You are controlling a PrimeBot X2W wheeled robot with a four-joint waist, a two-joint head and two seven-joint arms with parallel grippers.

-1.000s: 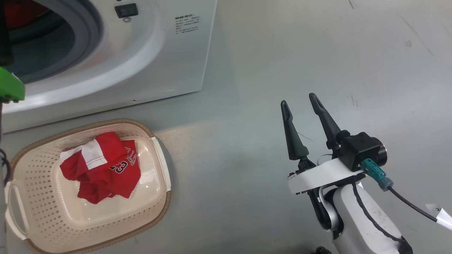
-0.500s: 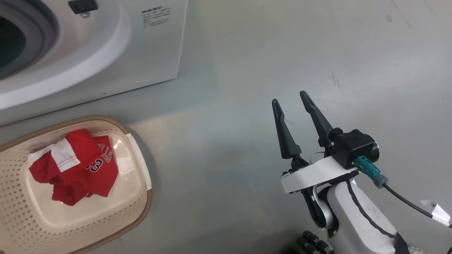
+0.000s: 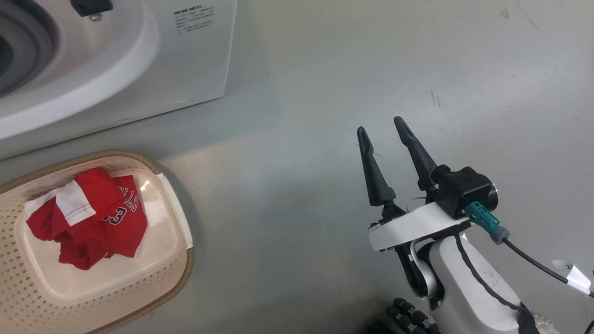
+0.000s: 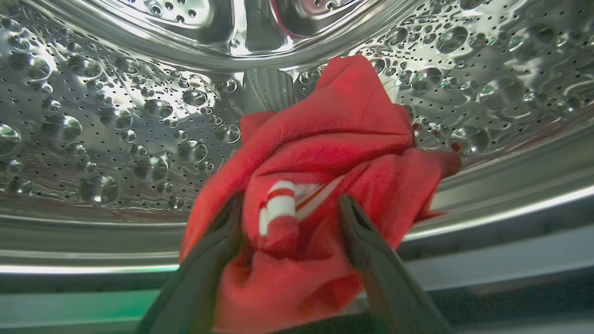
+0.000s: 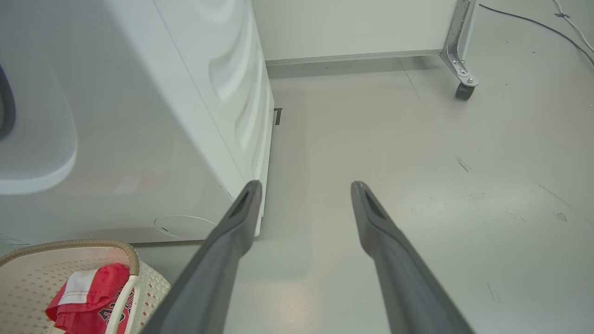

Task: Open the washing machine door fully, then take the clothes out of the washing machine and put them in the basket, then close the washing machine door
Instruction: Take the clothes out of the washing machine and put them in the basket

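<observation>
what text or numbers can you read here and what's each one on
"23": dark numerals on the red jersey in the basket.
"LS": end of a word beside the 23; the rest is folded under.
Printed label on the washing machine: too small to read.
White tag on the cable: too small to read.

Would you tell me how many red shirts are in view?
2. One red shirt lies in the basket; the other shirt sits in the washer drum between the fingers of the left hand. More may be hidden deeper inside.
</observation>
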